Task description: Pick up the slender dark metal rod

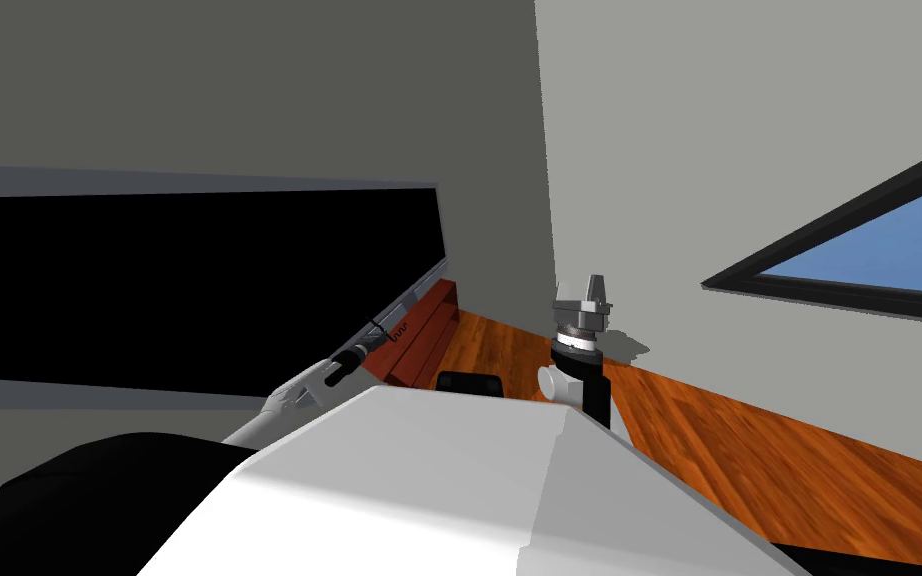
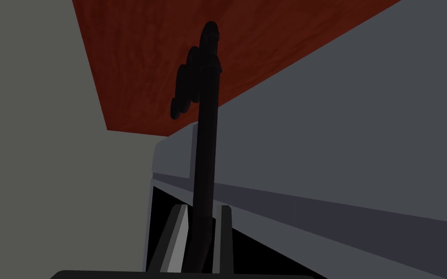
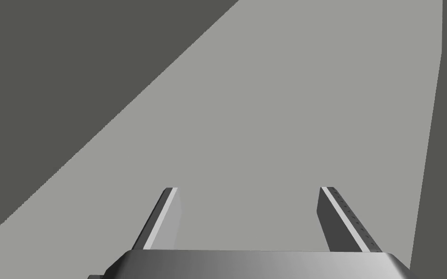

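Rod [image 2: 207, 121] | pinched btw L gripper [image 2: 203, 209] fingers | R gripper [image 3: 248, 189] spread wide

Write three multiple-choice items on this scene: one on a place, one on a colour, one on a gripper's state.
1. Where is the dark rod?
A. held in the left gripper
B. flat on the floor
C. leaning on a chair

2. What colour is the low furniture beside the left gripper?
A. white
B. reddish brown
C. green

3. How does the right gripper stand?
A. shut on the rod
B. shut on nothing
C. open

Answers:
1 A: in the left wrist view its fingers press the rod's sides.
2 B: the head view shows it red-brown.
3 C: its fingers stand wide apart with nothing between them.
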Tool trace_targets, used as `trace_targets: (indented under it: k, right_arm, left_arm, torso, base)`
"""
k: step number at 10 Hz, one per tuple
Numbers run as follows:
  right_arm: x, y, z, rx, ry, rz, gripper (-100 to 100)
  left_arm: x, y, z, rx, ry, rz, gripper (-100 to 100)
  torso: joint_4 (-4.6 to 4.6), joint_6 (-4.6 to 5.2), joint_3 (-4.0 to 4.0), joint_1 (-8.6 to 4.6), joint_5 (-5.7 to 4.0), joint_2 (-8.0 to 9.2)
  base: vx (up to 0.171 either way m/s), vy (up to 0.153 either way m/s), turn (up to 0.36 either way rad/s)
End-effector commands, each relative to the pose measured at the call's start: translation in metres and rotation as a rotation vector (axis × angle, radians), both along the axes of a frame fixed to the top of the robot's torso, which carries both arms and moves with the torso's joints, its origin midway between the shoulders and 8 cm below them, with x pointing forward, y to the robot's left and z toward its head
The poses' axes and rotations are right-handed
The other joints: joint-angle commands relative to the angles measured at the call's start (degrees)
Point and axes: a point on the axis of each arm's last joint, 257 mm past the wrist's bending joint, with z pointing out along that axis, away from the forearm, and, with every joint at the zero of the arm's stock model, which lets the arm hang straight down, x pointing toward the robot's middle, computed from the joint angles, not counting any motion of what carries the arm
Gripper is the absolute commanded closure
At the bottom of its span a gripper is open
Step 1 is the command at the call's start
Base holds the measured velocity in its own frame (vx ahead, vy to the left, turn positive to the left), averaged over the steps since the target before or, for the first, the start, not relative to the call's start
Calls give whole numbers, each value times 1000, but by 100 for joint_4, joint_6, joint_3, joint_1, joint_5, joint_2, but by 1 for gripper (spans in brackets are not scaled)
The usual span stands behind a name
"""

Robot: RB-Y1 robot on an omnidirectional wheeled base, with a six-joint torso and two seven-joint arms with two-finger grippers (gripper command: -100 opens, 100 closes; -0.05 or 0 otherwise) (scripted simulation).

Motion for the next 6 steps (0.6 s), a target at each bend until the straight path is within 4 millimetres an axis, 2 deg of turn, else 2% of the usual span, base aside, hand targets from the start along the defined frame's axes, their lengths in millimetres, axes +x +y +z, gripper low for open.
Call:
trace_targets:
  k: [1,2,3,5,6]
  right_arm:
    - [0,0,0,0,0,0,0]
    - [0,0,0,0,0,0,0]
    - [0,0,0,0,0,0,0]
    - [0,0,0,0,0,0,0]
    - [0,0,0,0,0,0,0]
  left_arm:
    - [0,0,0,0,0,0,100]
    - [0,0,0,0,0,0,0]
    - [-1,-9,3,-2,0,-17,100]
    - [-3,-20,7,-3,1,-40,100]
    - [-2,-17,7,-3,1,-33,100]
  torso:
    - [0,0,0,0,0,0]
    - [0,0,0,1,0,0]
    - [0,0,0,1,0,0]
    - [0,-6,1,4,0,1]
    - [0,-4,0,5,0,0]
  base:
    - [0,0,0]
    - [0,0,0]
    - [7,8,155]
    - [15,14,144]
    - [5,4,24]
